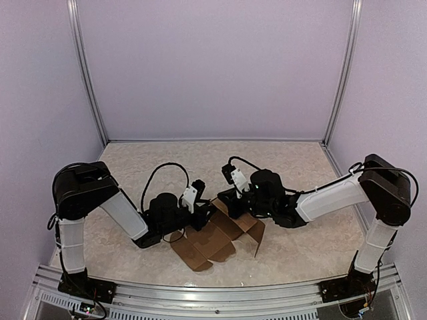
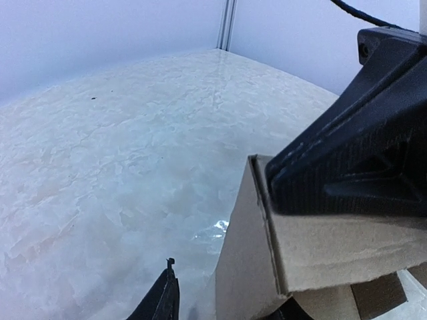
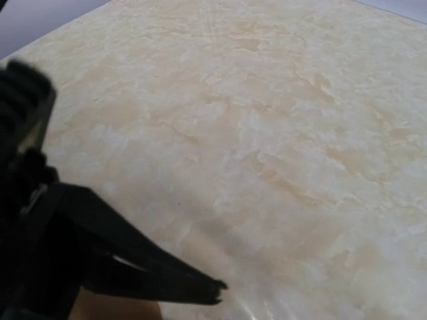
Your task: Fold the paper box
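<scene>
The paper box [image 1: 212, 241] is a brown cardboard sheet lying mostly flat at the table's centre front, with its far corner panel raised. My left gripper [image 1: 204, 211] is open at that corner. In the left wrist view the raised panel [image 2: 293, 253] stands between my left gripper's [image 2: 227, 308] jaws, with a gap to the left finger [image 2: 164, 299]. My right gripper [image 1: 227, 204] is shut. Its black finger [image 2: 353, 160] lies against the panel's inner face. In the right wrist view the right gripper [image 3: 217, 291] shows closed tips over the table, with a bit of cardboard [image 3: 113, 311] below.
The marble-patterned table [image 1: 280, 167] stretches behind the arms, bounded by lilac walls and two metal corner posts [image 1: 90, 87]. A metal rail [image 1: 213, 293] runs along the near edge. The right flap [image 1: 259, 239] of the sheet stands up.
</scene>
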